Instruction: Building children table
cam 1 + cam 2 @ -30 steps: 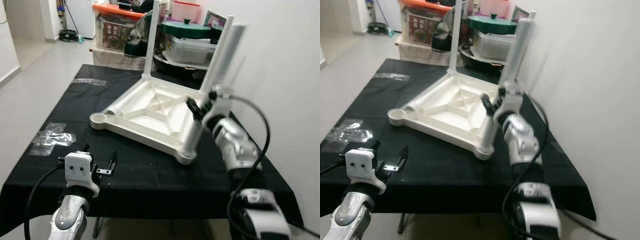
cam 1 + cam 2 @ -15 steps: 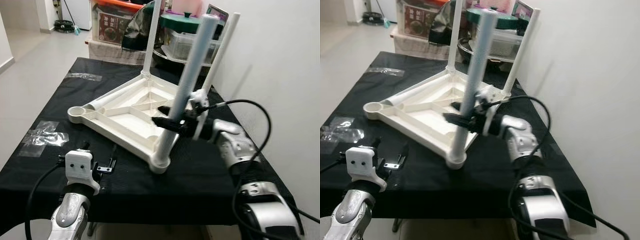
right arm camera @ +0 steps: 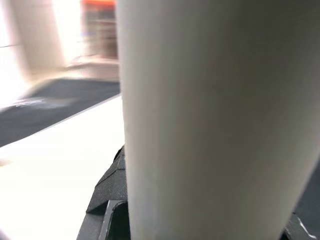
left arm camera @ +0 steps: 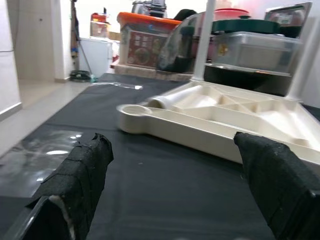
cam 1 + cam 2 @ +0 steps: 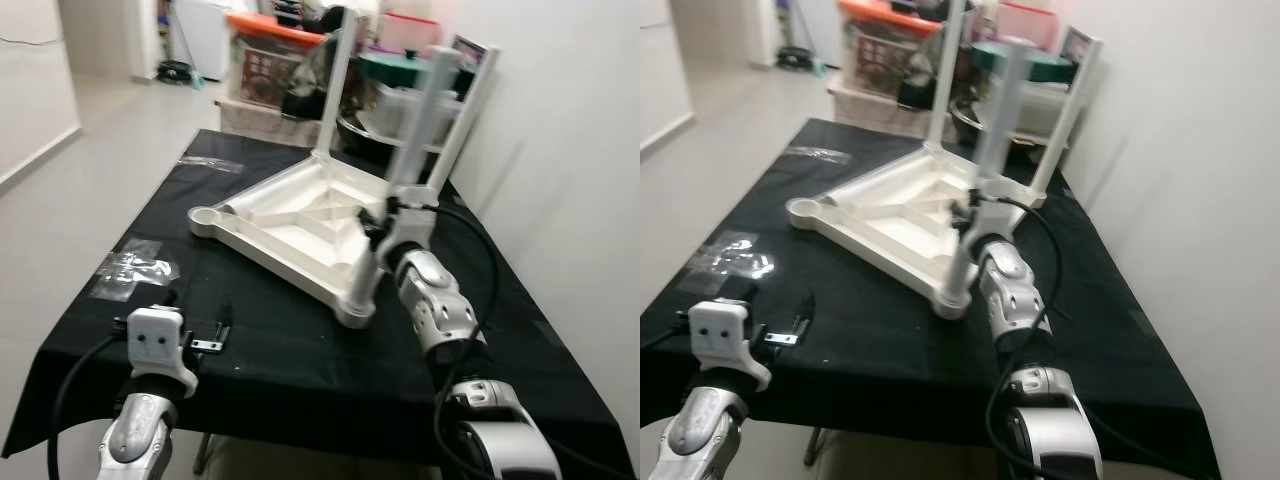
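The smooth white plastic tabletop (image 5: 300,225) lies upside down, ribbed, on a black cloth-covered table (image 5: 300,350). Three round legs stand up from it. The right gripper (image 5: 378,228) pinches the nearest leg (image 5: 395,205). The left gripper (image 5: 200,335), fingers spread, hovers well short of the tabletop's empty round socket (image 5: 206,215).

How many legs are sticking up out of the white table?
3: the near leg gripped by the right gripper, one at the far corner, and one at the corner nearest the wall. The fourth socket is empty.
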Motion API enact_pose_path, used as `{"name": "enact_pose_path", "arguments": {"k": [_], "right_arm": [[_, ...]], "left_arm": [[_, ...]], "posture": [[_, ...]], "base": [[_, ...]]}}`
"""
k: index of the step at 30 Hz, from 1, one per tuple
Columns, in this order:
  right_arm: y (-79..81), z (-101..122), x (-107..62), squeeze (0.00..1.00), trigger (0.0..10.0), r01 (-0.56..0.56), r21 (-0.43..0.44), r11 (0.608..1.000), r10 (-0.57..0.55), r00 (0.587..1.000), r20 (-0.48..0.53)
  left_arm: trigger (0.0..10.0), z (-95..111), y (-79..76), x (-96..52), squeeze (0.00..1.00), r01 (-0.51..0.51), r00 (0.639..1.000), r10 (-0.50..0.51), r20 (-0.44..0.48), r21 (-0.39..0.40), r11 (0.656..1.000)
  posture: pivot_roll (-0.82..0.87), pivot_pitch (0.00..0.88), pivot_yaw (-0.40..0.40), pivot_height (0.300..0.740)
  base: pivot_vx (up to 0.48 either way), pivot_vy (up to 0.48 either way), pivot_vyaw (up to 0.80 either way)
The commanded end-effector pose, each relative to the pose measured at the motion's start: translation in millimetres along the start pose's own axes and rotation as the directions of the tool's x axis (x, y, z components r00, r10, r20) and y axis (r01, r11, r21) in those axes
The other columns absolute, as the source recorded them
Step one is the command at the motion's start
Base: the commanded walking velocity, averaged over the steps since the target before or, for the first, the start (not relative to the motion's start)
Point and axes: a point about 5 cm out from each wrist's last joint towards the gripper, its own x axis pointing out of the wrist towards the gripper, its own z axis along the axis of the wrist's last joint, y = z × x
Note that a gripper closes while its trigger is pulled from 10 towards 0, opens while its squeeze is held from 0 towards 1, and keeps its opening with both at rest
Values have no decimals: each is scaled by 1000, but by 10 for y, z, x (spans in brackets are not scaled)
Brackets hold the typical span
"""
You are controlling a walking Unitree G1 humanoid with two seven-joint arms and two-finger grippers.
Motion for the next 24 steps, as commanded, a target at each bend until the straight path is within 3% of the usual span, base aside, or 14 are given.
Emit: {"name": "enact_pose_path", "arguments": {"k": [1,2,4,5,9,10,13,14,15,16,18,21,23,24], "right_arm": [[-253,-279,-94,0,0,170,-137,976,-185,976,-111],[-163,-238,-94,0,8510,121,-134,984,-135,986,-99],[-65,-150,-96,0,10000,57,-95,994,-61,997,-43],[-1,-68,-96,1000,10000,1,-77,997,-1,1000,3],[122,103,-4,1000,10000,-139,-71,988,143,988,51],[183,219,74,0,10000,-247,-49,968,250,966,68],[217,303,118,0,10000,-316,-32,948,317,945,84],[268,377,150,0,10000,-505,35,863,499,861,100],[268,377,150,0,10000,-505,35,863,499,861,100],[287,392,140,0,10000,-651,81,755,642,758,114],[293,396,121,0,10000,-733,109,671,722,680,130],[498,314,-41,0,10000,-927,64,370,922,375,96],[498,314,-41,0,10000,-927,64,370,922,375,96],[584,265,-102,0,10000,-955,45,293,953,295,71]], "left_arm": [[10000,-14,-59,5,0,23,1000,-23,-6,-9,1000],[10000,-17,-58,5,0,23,1000,-23,-8,-11,1000],[10000,-18,-58,6,0,23,1000,-23,-9,-12,1000],[10000,-20,-60,8,0,24,1000,-24,-10,-13,1000],[10000,-17,-58,14,0,23,1000,-23,-9,-12,1000],[10000,-15,-52,18,0,20,1000,-20,-7,-11,1000],[10000,-13,-47,21,0,19,1000,-19,-6,-10,1000],[10000,-11,-49,28,0,19,1000,-19,-5,-11,1000],[10000,-11,-49,28,0,19,1000,-19,-5,-11,1000],[10000,-11,-65,36,0,27,1000,-27,-4,-10,1000],[10000,-11,-77,42,0,34,999,-34,-4,-9,999],[10000,4,-66,45,0,25,1000,-25,3,-2,1000],[10000,4,-66,45,0,25,1000,-25,3,-2,1000],[10000,7,-52,43,0,19,1000,-19,3,0,1000]], "posture": [[93,0,-187,740],[85,0,-183,740],[83,0,-183,740],[83,0,-183,740],[93,0,-194,740],[95,0,-194,740],[95,0,-194,740],[89,0,-187,740],[89,0,-187,740],[92,0,-189,740],[92,0,-189,740],[125,0,-210,740],[125,0,-210,740],[125,0,-210,740]], "base": [[0,0,0],[0,0,0],[0,0,0],[0,0,0],[0,0,0],[0,0,0],[0,0,0],[0,0,0],[0,0,0],[0,0,0],[0,0,0],[0,0,0],[0,0,0],[0,0,0]]}}
